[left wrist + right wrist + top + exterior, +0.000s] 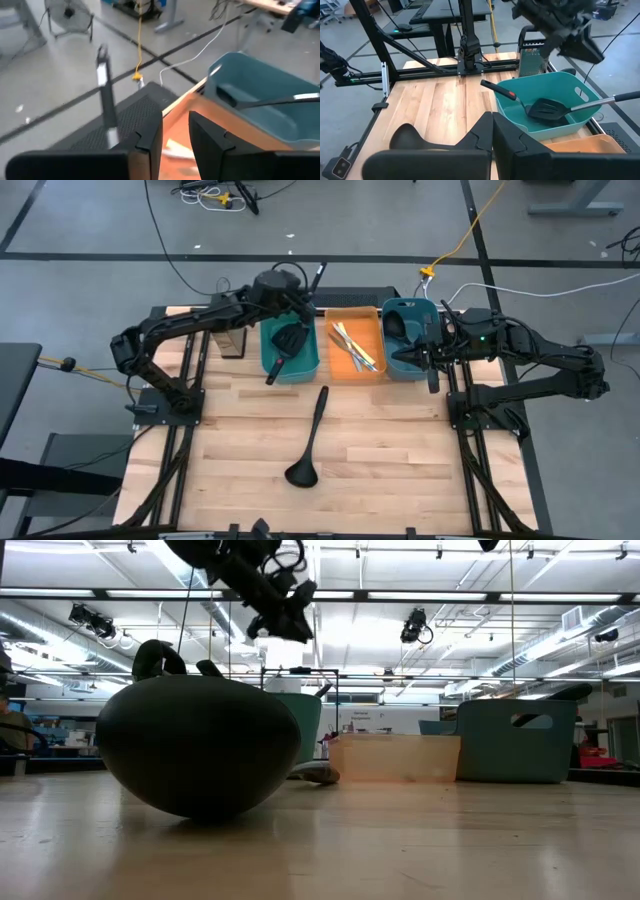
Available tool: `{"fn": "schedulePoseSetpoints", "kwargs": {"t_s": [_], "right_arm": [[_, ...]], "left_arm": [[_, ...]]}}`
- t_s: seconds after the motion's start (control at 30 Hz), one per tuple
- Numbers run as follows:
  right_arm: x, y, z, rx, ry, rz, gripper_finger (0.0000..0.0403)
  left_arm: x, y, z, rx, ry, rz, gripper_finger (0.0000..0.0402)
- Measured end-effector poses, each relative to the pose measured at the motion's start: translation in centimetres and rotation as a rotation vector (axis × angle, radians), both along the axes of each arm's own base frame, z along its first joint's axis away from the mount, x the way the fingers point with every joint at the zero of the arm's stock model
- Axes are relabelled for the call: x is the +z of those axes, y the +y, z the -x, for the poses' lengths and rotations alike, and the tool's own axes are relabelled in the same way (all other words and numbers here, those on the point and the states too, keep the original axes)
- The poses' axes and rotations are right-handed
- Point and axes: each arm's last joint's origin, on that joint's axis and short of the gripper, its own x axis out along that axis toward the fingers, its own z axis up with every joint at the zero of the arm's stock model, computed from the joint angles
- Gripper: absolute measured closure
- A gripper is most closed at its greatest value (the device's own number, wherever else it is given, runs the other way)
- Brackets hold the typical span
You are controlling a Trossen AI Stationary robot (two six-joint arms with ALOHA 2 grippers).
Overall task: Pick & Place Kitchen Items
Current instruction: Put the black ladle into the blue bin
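Observation:
A black ladle (305, 448) lies on the table in front of the bins, and its bowl (195, 745) looms large at the left of the low view. The left teal bin (290, 360) holds a black slotted spatula (547, 109) and a second black utensil whose handle (274, 374) sticks out over the near rim. The orange bin (352, 345) holds thin yellow, white and teal sticks (352, 343). A dark utensil (400, 326) lies in the right teal bin (412, 368). My left gripper (175, 140) is open and empty above the left teal bin. My right gripper (492, 137) is shut and empty at the right teal bin's near left corner.
A grey perforated object (535, 52) stands left of the left teal bin. A flat black perforated thing (130, 117) lies behind the orange bin. The three bins stand in a row along the far edge. Bare wood (380, 460) surrounds the ladle in front of them.

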Motion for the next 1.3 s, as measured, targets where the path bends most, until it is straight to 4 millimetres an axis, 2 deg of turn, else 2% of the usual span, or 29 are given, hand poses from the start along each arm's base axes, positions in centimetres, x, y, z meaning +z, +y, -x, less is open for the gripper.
{"fn": "schedulePoseSetpoints", "kwargs": {"t_s": [0.23, 0.53, 0.73, 1.1, 1.3], "right_arm": [[0.0, 0.0, 0.0, 0.001, 0.0, 0.004, 0.0396], [0.0, 0.0, 0.0, 0.001, -0.001, 0.004, 0.0396], [0.1, 0.0, 0.0, 0.0, -0.01, 0.004, 0.0396], [0.3, 0.0, 0.1, 0.003, -0.025, 0.038, 0.0398], [0.7, 0.2, 0.8, -0.005, -0.053, 0.05, 0.0399]], "left_arm": [[2.8, -1.0, -0.6, -0.037, -0.015, -0.027, 0.0315], [3.6, -2.4, -1.4, -0.13, -0.04, -0.018, 0.035], [4.3, -4.4, -1.9, -0.187, -0.059, -0.032, 0.0394], [5.4, -8.1, -2.3, -0.255, -0.093, -0.053, 0.0397], [6.9, -10.7, -1.8, -0.29, -0.146, -0.089, 0.0398]]}}
